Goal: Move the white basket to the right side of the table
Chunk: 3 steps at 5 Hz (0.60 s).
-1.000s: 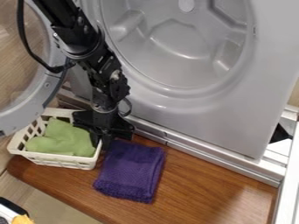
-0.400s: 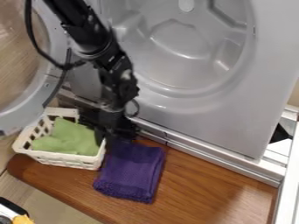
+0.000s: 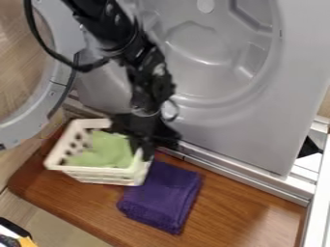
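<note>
The black gripper (image 3: 144,147) hangs at the right end of the white basket (image 3: 97,175), shut on its right rim. The basket stands toward the left part of the brown wooden table, tilted slightly in the view. Inside it lies a crumpled green cloth (image 3: 103,152). Part of the basket's back right corner is hidden behind the gripper.
A folded purple cloth (image 3: 161,195) lies against the basket's right side. Behind the wooden table (image 3: 238,212) stands a grey washer front (image 3: 258,130), its round door (image 3: 48,103) open at the left.
The gripper and the basket, green cloth inside, have moved to the right together. The purple cloth has been pushed a little to the right and toward the front.
</note>
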Tool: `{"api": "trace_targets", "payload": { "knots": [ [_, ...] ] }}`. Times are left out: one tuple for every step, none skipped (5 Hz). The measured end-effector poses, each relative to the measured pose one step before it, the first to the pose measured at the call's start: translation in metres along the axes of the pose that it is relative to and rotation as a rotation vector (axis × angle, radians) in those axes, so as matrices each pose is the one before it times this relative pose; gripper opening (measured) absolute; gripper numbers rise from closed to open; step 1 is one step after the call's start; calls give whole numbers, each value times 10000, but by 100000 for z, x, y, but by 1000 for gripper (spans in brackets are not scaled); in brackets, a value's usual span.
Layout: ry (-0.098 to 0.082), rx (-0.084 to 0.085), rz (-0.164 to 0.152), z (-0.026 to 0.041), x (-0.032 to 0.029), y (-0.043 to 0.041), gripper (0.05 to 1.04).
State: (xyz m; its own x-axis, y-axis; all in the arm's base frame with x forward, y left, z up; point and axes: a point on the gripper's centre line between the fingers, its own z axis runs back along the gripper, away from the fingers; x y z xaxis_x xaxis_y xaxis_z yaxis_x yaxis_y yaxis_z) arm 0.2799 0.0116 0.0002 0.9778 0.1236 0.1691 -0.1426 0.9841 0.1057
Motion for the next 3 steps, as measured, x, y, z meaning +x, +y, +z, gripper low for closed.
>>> {"api": "trace_targets", "payload": {
  "knots": [
    [-233,6,-444,2628,-391,-1977,91],
    [-106,-350,-24,2231,-704,-1581,91],
    [-152,-493,-280,1442,-482,-2245,91]
  ]
}}
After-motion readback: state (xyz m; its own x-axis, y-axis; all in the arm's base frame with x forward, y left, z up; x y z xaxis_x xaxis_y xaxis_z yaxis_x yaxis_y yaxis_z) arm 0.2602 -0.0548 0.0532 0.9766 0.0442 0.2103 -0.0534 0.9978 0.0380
